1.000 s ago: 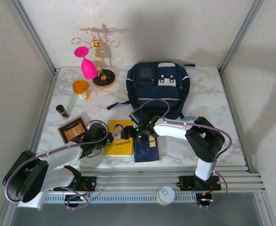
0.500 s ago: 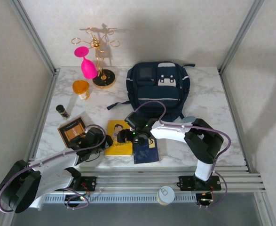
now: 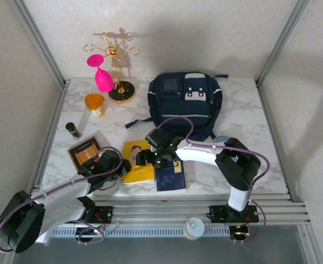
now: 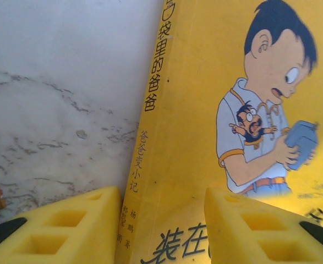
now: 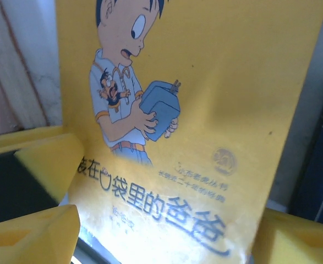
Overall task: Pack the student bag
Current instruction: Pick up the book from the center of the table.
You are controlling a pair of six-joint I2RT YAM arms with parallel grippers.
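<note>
The student bag (image 3: pixel 184 104), navy blue with pale trim, lies flat at the back middle of the table, its zips closed as far as I can see. In front of it lies a yellow book (image 3: pixel 137 165) with a cartoon boy on its cover (image 4: pixel 244 110) (image 5: pixel 205 82). My left gripper (image 3: pixel 119 165) (image 4: pixel 162 220) is open at the book's lower left corner, one finger (image 4: pixel 67 225) on the marble against the spine, the other over the cover. My right gripper (image 3: pixel 146 158) (image 5: pixel 167 236) hangs wide open just above the cover.
A flat navy book (image 3: pixel 170 175) lies right of the yellow one, a brown book (image 3: pixel 85 151) left of it. A small dark bottle (image 3: pixel 72 129), orange cup (image 3: pixel 94 103), pink glass (image 3: pixel 102 77) and gold stand (image 3: pixel 119 82) fill the back left. A white-lidded can (image 3: pixel 193 227) sits on the front rail.
My right gripper has moved slightly left over the yellow book. The left arm's elbow has swung down and left while its gripper stayed at the book's spine.
</note>
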